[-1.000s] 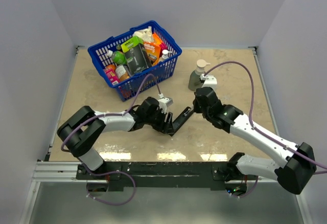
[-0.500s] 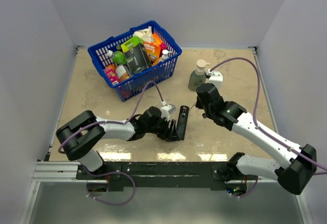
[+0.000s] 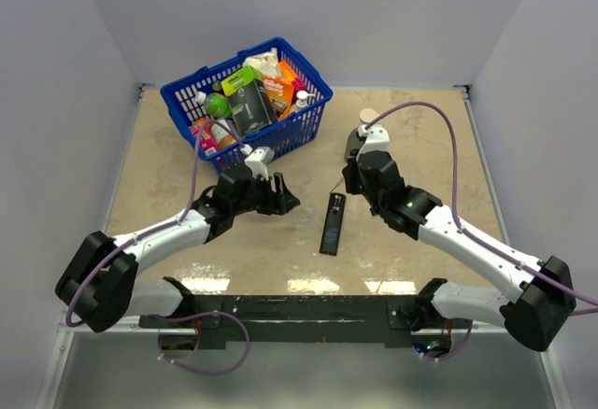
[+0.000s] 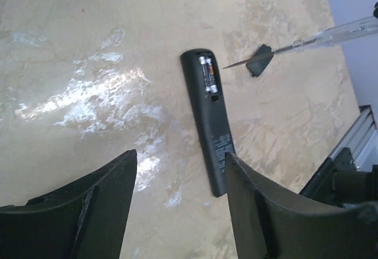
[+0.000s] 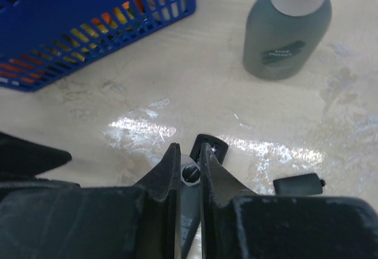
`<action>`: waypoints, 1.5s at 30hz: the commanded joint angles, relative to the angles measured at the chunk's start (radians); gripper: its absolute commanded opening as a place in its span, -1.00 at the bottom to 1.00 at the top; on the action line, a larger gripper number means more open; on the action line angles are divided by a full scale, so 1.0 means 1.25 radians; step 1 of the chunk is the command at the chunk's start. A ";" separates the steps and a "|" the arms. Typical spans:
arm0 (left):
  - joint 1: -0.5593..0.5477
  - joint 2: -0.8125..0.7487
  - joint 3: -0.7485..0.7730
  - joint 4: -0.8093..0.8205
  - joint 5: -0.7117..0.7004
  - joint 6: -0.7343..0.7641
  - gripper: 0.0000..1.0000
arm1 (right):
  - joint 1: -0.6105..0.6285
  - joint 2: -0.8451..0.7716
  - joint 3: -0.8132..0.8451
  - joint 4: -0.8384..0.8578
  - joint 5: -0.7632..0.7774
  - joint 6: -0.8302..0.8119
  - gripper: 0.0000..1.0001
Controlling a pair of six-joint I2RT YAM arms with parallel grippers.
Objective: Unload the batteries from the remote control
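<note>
- From above, the left arm reaches low across the bench towards the middle, its left gripper spread open and holding nothing.
- The right arm stretches in from the other side, elbow low, with the right gripper held at a slant just beyond the far end of the remote control, which lies flat between the two grippers.
- That arm's wrist hides most of a bottle; a blue basket stands behind. I cannot pick out the cells from here.
- The left wrist view shows the remote control slot-side up, the batteries seated in it, a small black cover piece just beside its end, and the tip of a clear-handled tool beside the battery slot.
- The right wrist view shows the right gripper clamped on the clear-handled tool; the dark shape past the tips is hard to identify.
</note>
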 commanded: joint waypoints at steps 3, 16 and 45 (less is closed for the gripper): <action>0.016 -0.045 0.037 -0.092 0.038 0.072 0.32 | -0.003 -0.065 -0.076 0.265 -0.159 -0.414 -1.00; 0.025 -0.064 0.026 -0.104 0.096 0.067 0.32 | -0.065 -0.047 -0.046 0.279 -0.469 -0.781 -1.00; 0.026 -0.021 -0.016 -0.017 0.183 0.033 0.32 | -0.293 0.021 -0.074 0.042 -0.982 -1.072 -1.00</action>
